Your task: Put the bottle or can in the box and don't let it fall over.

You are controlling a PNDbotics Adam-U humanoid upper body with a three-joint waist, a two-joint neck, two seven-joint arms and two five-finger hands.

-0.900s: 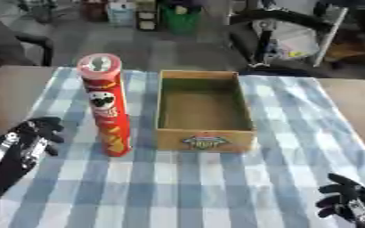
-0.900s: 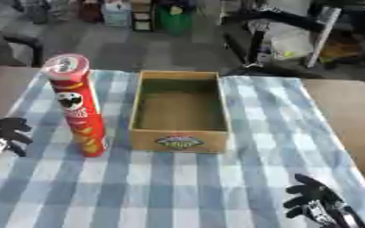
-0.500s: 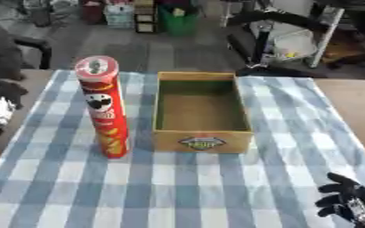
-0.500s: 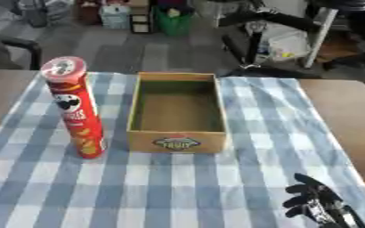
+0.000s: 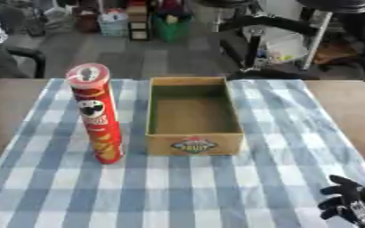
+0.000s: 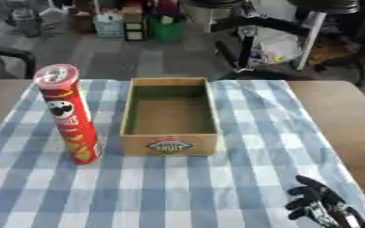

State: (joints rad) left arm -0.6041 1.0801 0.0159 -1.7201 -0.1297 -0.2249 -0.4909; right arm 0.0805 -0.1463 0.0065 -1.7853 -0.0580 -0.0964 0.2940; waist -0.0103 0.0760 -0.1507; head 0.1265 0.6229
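Observation:
A tall red chip can (image 5: 97, 115) with a light lid stands upright on the blue-and-white checked cloth (image 5: 178, 187), just left of an open cardboard box (image 5: 192, 116) with a label on its front wall. The box is empty. My right hand (image 6: 319, 205) rests at the lower right corner of the cloth, fingers relaxed and holding nothing, well away from the can and the box. My left hand shows only partly, at the upper left edge of the left eye view.
The brown table top (image 5: 347, 102) shows on both sides of the cloth. Beyond the far edge are chairs, crates and other clutter on the floor (image 5: 123, 49).
My left hand, at the lower left 0.9 s ago, rose along the left edge and has almost left the view. The can and box have not moved; the right hand stays put.

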